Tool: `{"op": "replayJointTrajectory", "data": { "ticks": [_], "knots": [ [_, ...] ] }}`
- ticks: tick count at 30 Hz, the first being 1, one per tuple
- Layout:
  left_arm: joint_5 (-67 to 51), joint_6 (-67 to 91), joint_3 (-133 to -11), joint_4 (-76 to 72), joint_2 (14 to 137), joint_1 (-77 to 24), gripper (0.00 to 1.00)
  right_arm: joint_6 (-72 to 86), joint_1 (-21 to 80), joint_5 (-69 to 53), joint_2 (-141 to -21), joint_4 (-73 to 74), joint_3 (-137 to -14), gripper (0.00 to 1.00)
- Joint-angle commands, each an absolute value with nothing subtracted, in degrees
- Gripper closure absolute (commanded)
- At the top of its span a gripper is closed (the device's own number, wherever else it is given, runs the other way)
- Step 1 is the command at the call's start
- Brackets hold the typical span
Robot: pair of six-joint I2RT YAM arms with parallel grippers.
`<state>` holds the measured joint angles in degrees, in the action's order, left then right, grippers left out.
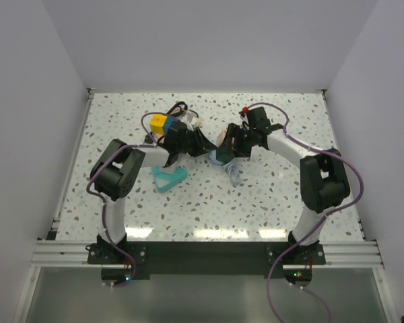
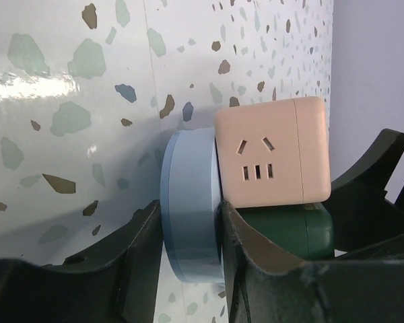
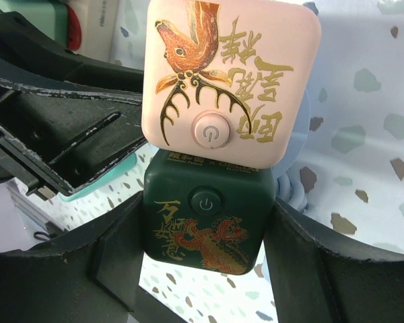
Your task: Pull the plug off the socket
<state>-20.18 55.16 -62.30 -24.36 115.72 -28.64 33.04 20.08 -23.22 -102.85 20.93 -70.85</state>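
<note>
Left hand (image 2: 188,232) clamps blue plug (image 2: 188,182); right hand (image 3: 205,232) grips green cube (image 3: 188,256) touching pink socket (image 3: 229,81).

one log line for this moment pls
left gripper: shut on blue disc | right gripper: shut on green cube | pink cube: against green cube, blue disc at its side
</note>
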Motion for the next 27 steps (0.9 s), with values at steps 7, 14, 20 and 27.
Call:
{"op": "replayJointTrajectory", "data": {
  "ticks": [7,14,20,27],
  "knots": [
    [-13.5,49.7,-61.7,-14.4,114.9,-29.4,1.00,29.9,21.4,-16.4,-95.5,37.4,-79.6,1.00],
    [-10.4,49.0,-59.5,-13.1,113.8,-28.0,1.00,27.5,20.3,-12.3,-95.3,46.0,-83.2,1.00],
    [-10.7,49.0,-59.1,-13.4,114.2,-27.2,1.00,28.6,16.1,-22.9,-91.8,43.3,-80.0,1.00],
    [-11.5,49.1,-58.8,-14.5,113.9,-26.7,1.00,28.7,11.0,-26.5,-90.5,43.7,-78.2,1.00]
  ]
}}
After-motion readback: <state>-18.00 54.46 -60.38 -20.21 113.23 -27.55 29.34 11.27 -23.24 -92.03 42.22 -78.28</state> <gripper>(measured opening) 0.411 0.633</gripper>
